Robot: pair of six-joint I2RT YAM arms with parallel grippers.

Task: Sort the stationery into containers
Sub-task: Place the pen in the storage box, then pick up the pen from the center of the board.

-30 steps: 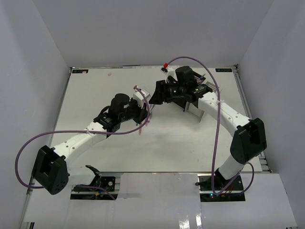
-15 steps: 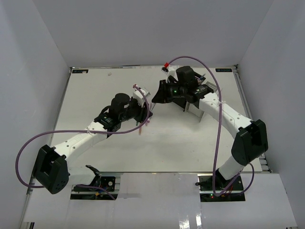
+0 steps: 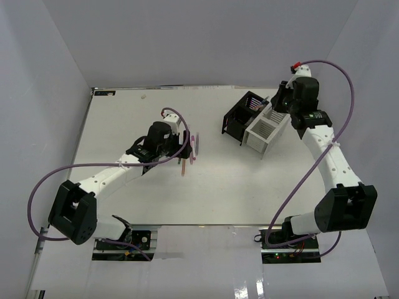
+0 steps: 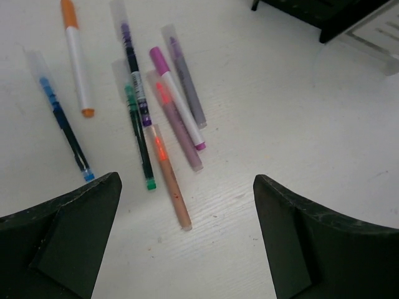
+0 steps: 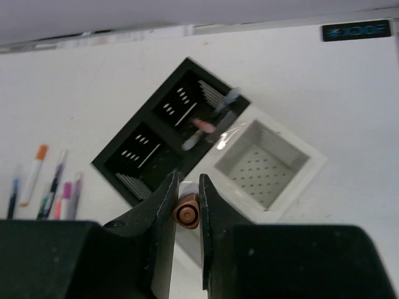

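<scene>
Several pens and markers [image 4: 168, 112] lie side by side on the white table, among them an orange-capped white one [image 4: 76, 59], a blue one [image 4: 62, 121] and a green one [image 4: 138, 134]. My left gripper [image 4: 187, 179] hangs open just above their near ends, holding nothing; from above it [image 3: 181, 148] sits beside the pens [image 3: 191, 151]. My right gripper [image 5: 187, 210] is shut on a brown-orange pen, seen end-on, over the near edge of the black container [image 5: 140, 149] and white container [image 5: 268, 168]. The black one holds a few pens [image 5: 209, 124]. From above, the right gripper [image 3: 278, 103] is over the boxes.
The black container [image 3: 240, 118] and white container [image 3: 265, 131] stand together at the back right of the table. A raised rail [image 3: 187, 88] runs along the far edge. Purple cables loop off both arms. Grey walls enclose the table.
The two grippers were together above the pens; the right one closed on a pen and swung right over the containers. The left gripper opened and drew back slightly.
</scene>
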